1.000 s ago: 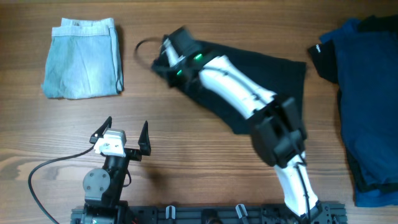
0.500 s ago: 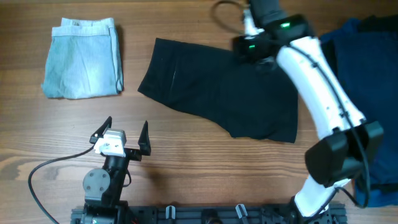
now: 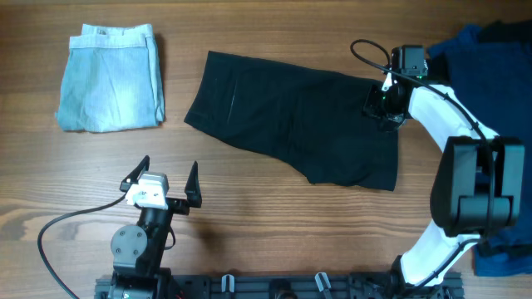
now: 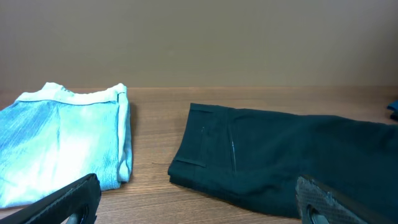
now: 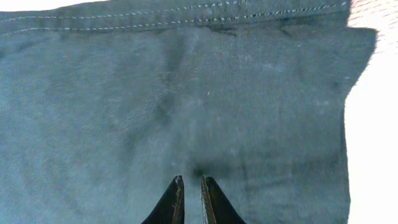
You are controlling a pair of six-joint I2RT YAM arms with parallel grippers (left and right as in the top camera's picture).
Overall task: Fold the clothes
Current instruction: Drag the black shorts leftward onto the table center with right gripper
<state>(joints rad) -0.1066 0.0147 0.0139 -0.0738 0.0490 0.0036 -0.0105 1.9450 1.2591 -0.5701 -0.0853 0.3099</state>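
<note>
Black shorts [image 3: 291,124] lie spread flat across the middle of the table; they also show in the left wrist view [image 4: 292,149] and fill the right wrist view [image 5: 186,93]. My right gripper [image 3: 381,108] is down at the shorts' right end. Its fingertips [image 5: 191,180] are shut just above the fabric, holding nothing, with a small dark shadow by the tips. My left gripper [image 3: 162,184] is wide open and empty near the front edge, in front of the shorts' left end; its fingers frame the left wrist view [image 4: 199,205].
A folded light-blue garment [image 3: 110,76] lies at the back left and shows in the left wrist view [image 4: 62,143]. A dark blue shirt [image 3: 490,124] lies at the right edge, close to the right arm.
The right arm swept from the shorts' left end to the right, spreading the shorts out flat, then came down over their right end. The left arm has not moved.
</note>
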